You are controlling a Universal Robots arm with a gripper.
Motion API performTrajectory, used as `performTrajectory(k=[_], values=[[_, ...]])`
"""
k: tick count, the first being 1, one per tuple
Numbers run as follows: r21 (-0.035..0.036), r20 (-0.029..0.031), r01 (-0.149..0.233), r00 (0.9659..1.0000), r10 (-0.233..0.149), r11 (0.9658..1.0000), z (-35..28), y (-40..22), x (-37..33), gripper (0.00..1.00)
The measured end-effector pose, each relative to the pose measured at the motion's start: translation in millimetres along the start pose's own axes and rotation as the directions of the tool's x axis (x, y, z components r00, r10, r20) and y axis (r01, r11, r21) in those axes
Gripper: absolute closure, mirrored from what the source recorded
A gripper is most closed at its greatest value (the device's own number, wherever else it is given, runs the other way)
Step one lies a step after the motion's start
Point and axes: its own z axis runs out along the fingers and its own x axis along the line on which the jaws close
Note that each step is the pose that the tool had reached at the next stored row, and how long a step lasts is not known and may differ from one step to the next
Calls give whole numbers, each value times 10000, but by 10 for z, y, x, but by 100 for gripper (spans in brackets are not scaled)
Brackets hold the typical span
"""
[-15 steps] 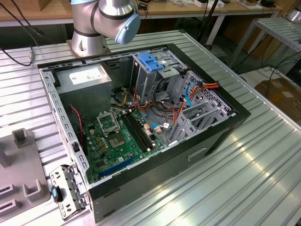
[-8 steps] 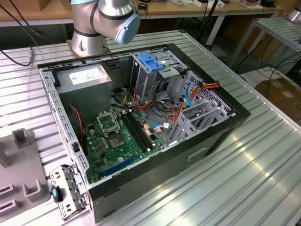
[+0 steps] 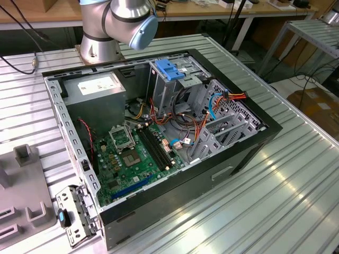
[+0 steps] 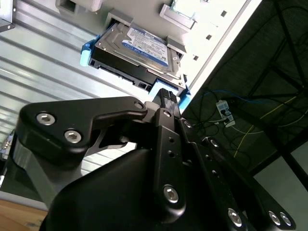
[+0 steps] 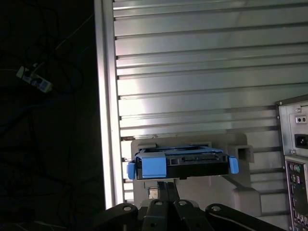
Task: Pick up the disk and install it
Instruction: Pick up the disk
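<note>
So, the disk (image 4: 139,50) sits in a pale grey plastic holder (image 5: 240,192) on the ribbed aluminium table (image 3: 275,201), outside the open PC case (image 3: 249,143) and not in it. In both wrist views the claw (image 4: 165,96) isn't touching the disk. How far off it is, I can't say. As for open or closed: it's shut, with nothing in it. Nothing looks lifted, and the disk seems seated in its cradle.

My read on the setup is that the holder props the drive off the table with one long edge facing up, which gives the claw something to get at. The case lies on its side with the panel off, so the drive cage (image 3: 170,71) with its blue plastic cap faces up. I'd guess that's so it can be reached from above.

Materials-wise, the disk is a flat silver-grey metal slab with a white, blue-edged label on top. It has blue plastic rails down the sides and a dark connector edge. The claw is matte black links with shiny screw heads and a ribbed end. Inside the case there's a green motherboard (image 3: 132,153), a grey power supply box (image 3: 98,87) and a tangle of red, orange and blue cables (image 3: 198,127).
</note>
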Motion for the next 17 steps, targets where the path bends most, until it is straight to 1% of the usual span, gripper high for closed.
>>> performTrajectory(k=[5, 8, 9, 11, 14, 17], values=[[1, -4, 76, 10000, -76, 10000, 0, 0, 1, 89], [4, -13, 319, 9995, -319, 9995, 0, 0, 1, 89], [6, -19, 454, 9990, -454, 9990, 0, 0, 1, 89], [9, -33, 781, 9969, -781, 9969, 0, 0, 1, 89], [12, -47, 1106, 9938, -1106, 9939, 0, 0, 1, 89], [16, -66, 1509, 9885, -1509, 9885, 0, 0, 1, 89]])
